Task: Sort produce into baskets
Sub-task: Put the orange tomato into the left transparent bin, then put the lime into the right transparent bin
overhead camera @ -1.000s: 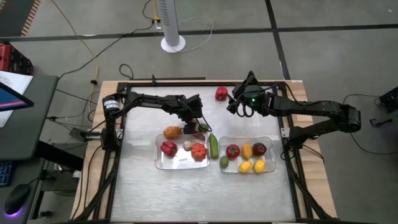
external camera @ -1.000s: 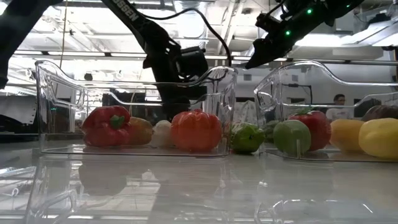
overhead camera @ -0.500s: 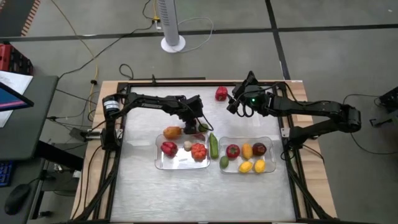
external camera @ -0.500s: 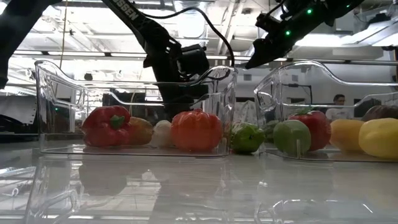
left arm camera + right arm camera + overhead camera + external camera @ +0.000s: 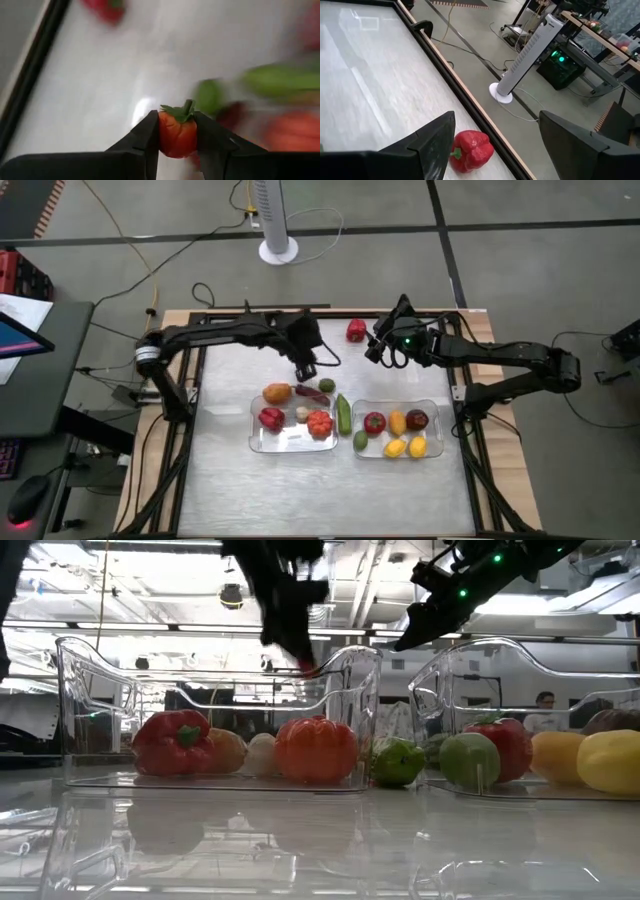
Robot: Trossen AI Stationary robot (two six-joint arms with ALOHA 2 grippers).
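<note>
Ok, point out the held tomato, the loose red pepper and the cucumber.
tomato [image 5: 176, 139], left wrist view, red body between the fingers.
red pepper [image 5: 471, 149], right wrist view, middle of body.
cucumber [image 5: 344, 414], high view, mid-length.

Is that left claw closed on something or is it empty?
Closed on something: the left gripper clamps a small red tomato with a green stem between its two fingers, lifted above the table.

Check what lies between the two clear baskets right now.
In the high view, the long green cucumber lies in the gap between the left basket and the right basket, with a small green fruit at its near end.
</note>
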